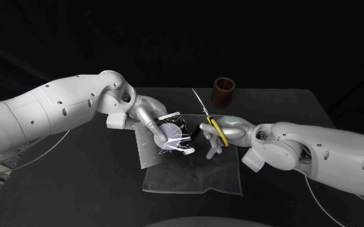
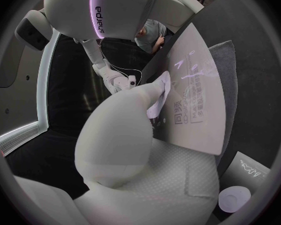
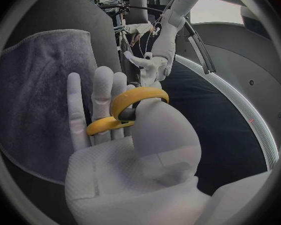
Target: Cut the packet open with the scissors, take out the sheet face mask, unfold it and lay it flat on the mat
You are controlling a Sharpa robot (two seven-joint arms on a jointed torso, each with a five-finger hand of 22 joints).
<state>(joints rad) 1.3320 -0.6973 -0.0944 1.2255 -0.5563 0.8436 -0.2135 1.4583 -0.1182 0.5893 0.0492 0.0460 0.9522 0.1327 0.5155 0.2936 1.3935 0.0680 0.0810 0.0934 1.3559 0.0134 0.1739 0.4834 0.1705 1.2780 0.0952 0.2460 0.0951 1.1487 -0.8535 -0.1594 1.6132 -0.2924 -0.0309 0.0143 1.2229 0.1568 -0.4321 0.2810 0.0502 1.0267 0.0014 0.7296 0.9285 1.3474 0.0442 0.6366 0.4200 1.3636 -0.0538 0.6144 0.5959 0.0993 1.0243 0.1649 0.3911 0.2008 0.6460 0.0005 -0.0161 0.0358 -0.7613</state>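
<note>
Two hands are working, and I am logging each from the fingers outward, placing everything against the mat.

1. Left fingers (image 2: 143,102): I am seeing them closing on the packet (image 2: 193,85), with one fingertip pressing on its printed white face. The left hand (image 1: 152,123) is holding the packet over the mat's (image 1: 193,177) far corner on the left arm's side. The packet is not touching the mat but is held well above it. The left arm is reaching in from beyond that same side of the mat.

2. Right fingers (image 3: 103,92): I am seeing them lying straight and close together, and the scissors (image 3: 135,92) are sitting in them by the yellow handle loops. The right hand (image 1: 228,133) is holding the scissors over the mat's far edge on the right arm's side, just beside the packet. The blades are pointing away from the mat and showing as one thin line, so I am reading them as together, though not with certainty. The right arm is coming in past the mat's right-arm side.

3. Mat: grey and cloth-like, it is lying flat on the black table (image 1: 303,106) beneath both hands.

4. Brown cylinder (image 1: 223,91): it is standing upright on the table beyond the mat's far edge, apart from the mat and near the blade tips.
</note>
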